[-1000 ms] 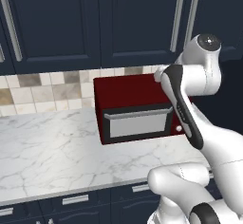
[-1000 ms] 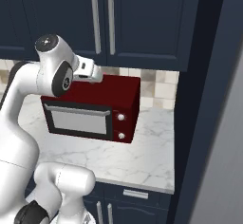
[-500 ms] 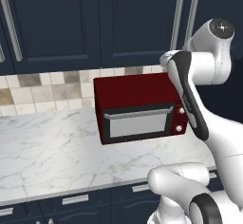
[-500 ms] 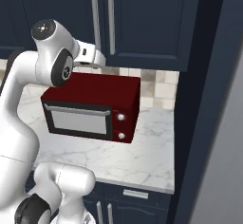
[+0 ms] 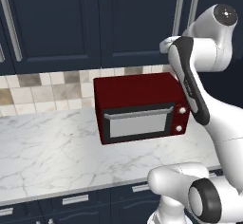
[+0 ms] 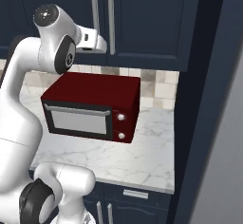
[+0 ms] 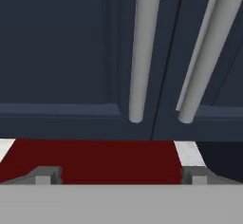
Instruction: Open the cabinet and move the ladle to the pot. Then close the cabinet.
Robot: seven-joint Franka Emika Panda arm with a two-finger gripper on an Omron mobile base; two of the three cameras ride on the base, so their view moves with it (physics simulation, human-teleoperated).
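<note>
Left base view: a row of dark navy wall cabinets runs along the top. The cabinet (image 5: 142,23) of the task is the tall door whose slim silver bar handle (image 5: 178,13) runs straight up and down along its right edge; the door sits flush and shut. Just beside it, the twin door's handle (image 5: 193,8) stands parallel. Below, a dark red microwave (image 5: 140,107) rests on the white marble counter (image 5: 47,152), against a beige tiled wall (image 5: 42,88). The white arm rises at the right, its upper links crossing in front of the lower ends of both handles.

Right base view: the same closed door (image 6: 61,0) appears at upper left, its handle (image 6: 94,9) vertical, with the twin door's handle (image 6: 111,21) close to its right. The arm's wrist reaches up to the lower parts of these handles, above the microwave (image 6: 92,107). A tall navy panel (image 6: 204,99) stands at the right end of the counter (image 6: 142,156).

Hand view: the two handles hang as pale vertical bars, the task door's handle (image 7: 142,52) on the left, the twin's (image 7: 211,52) on the right leaning slightly, with the seam between the doors running between them. Their lower ends stop above the red microwave top (image 7: 95,163). The hand (image 7: 121,175) is spread wide and holds nothing, its fingertips (image 7: 43,174) far apart at the bottom, below both handles and apart from them.
</note>
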